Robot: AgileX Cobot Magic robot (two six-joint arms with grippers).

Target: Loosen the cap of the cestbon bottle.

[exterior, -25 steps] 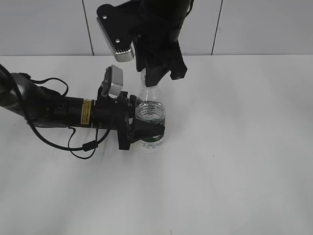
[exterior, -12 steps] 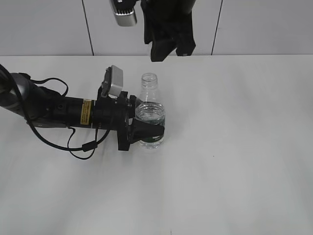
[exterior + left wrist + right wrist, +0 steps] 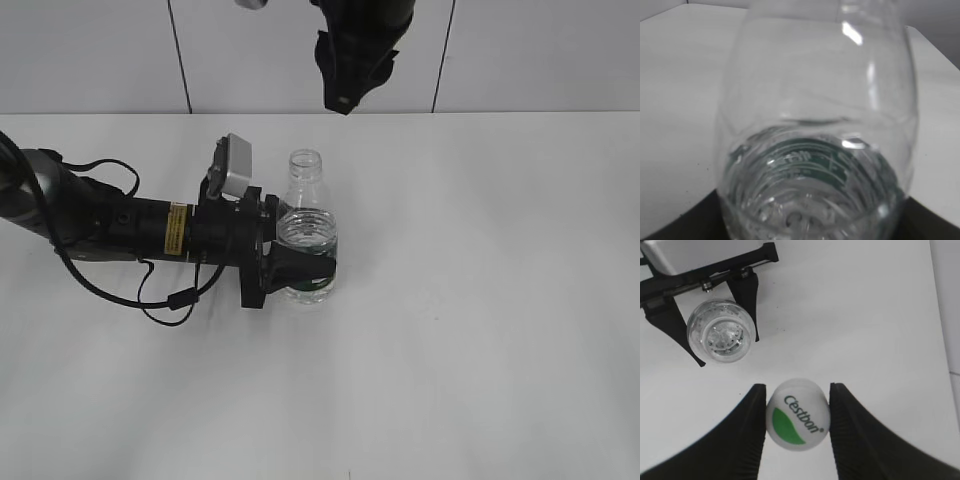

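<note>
- Far left of the exterior view, the left arm [image 3: 100, 222] is laid low along the white bench [image 3: 480, 330], with a loose black cable [image 3: 160, 300] looped just beside it.
- The left gripper [image 3: 300, 262] is clamped around the lower body of the cestbon bottle [image 3: 305, 240], so the bottle is kept upright near the middle of the bench – the neck is seen open, no cap on it.
- In the left wrist view, only the clear ribbed body [image 3: 815, 150] and the green label are seen up close, a bit blurred.
- Further right and higher up, the right gripper [image 3: 797, 415] is closed on the cap [image 3: 798, 413], pinched at its sides, well above the bottle and apart from it.
- The loosening looks done already, judging by the bare neck; what's probably left is keeping the cap pinched squarely so it isn't dropped, and keeping the bottle held steady so nothing gets spilled.
- Nothing else is spotted on the bench – only the tiled wall [image 3: 540, 50] behind. The left wrist camera housing [image 3: 233, 165] sits near the neck, so any return straight down should be kept clear of it.
</note>
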